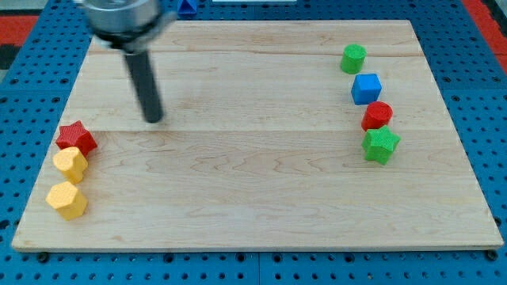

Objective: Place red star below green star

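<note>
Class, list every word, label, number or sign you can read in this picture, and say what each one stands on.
None: no text, number or sign can be read anywhere in this view.
The wooden board is plain, and so are the red star, the green star, the blue cube and the other blocks.
My tip and its rod carry no marking.

The red star (76, 137) is bright red. The green star (380, 145) is bright green. Near it, the red block (377, 115) is the same red as the star. The blue cube (366, 88) is bright blue. The green round block (353, 58) is green too. On the left, the two yellow blocks (70, 164) (66, 199) are warm yellow. My tip (153, 119) is dark grey. The board (253, 190) is pale wood with thin lines. The blue table (24, 32) has rows of little holes.
</note>
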